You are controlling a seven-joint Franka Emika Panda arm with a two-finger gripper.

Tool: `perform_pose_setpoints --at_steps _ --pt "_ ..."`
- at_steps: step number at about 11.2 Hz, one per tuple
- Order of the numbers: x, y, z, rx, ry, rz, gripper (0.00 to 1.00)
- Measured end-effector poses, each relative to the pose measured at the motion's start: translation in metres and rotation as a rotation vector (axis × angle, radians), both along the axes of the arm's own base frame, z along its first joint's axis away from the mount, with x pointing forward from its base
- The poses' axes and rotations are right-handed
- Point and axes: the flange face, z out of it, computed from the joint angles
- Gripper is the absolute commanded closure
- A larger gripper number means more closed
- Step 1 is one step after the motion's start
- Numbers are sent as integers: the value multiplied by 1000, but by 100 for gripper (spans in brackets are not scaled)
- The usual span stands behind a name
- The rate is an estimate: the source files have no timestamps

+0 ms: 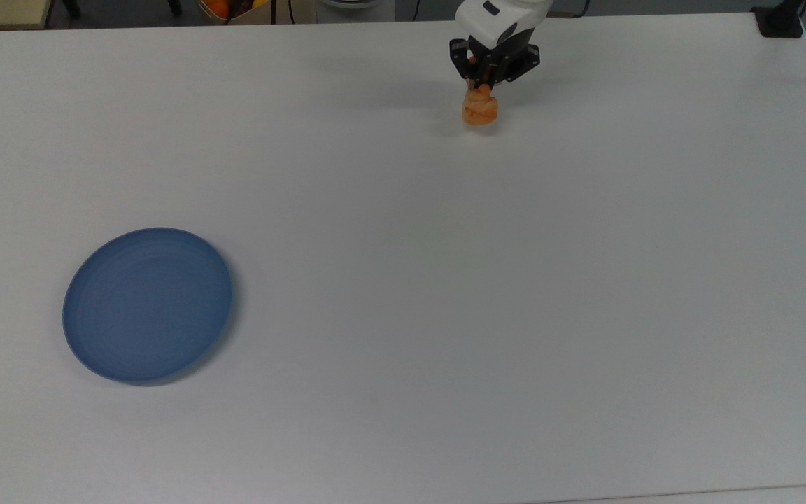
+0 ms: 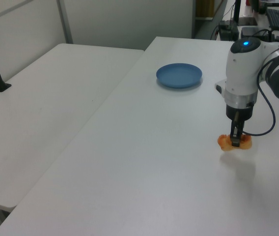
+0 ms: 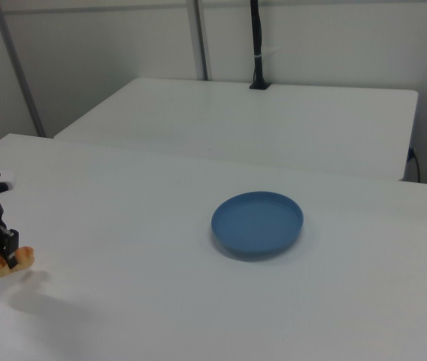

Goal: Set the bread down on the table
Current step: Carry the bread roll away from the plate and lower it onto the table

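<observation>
Bread hangs pinched in my gripper in the top view, near the far edge of the table and toward the top view's right of centre; my fingers are clamped across its middle, with an end sticking out on either side. Its shadow sits a little apart from it on the white surface, so I judge it low but still a little above the table. Blue plate lies well apart, toward the top view's lower left, with nothing on it. Left view: my gripper points straight down with the bread held crosswise between the fingers, its two ends sticking out on either side; the roll's underside looks a little above the table, and a soft shadow lies just beside it toward the camera. Plate sits far behind, near the table's far end. Right view: my gripper stands at the right view's left edge, closed on the bread, which seems to hang just above the table; the plate is well apart toward the middle. Step in hand, as I judge it: the last of the lowering, placement on bare tabletop away from the plate. Next move calls for closing the remaining gap with a small, slow descent, then parting the fingers evenly so the roll does not tip or cling to one pad, and lifting straight up before moving sideways.
</observation>
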Motion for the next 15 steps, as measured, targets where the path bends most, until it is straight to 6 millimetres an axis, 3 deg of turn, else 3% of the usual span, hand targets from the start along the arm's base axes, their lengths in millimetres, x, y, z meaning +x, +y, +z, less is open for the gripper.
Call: perform_pose_setpoints --at_steps 2,3,5,6,15 --pt "0 0 -12 -9 23 -1 81" --pt "0 0 -15 -11 28 -1 73" --pt "-1 1 -18 -13 33 -4 44" --pt "-3 4 -20 -15 36 -2 34" --pt "-10 6 -26 -51 84 2 30"
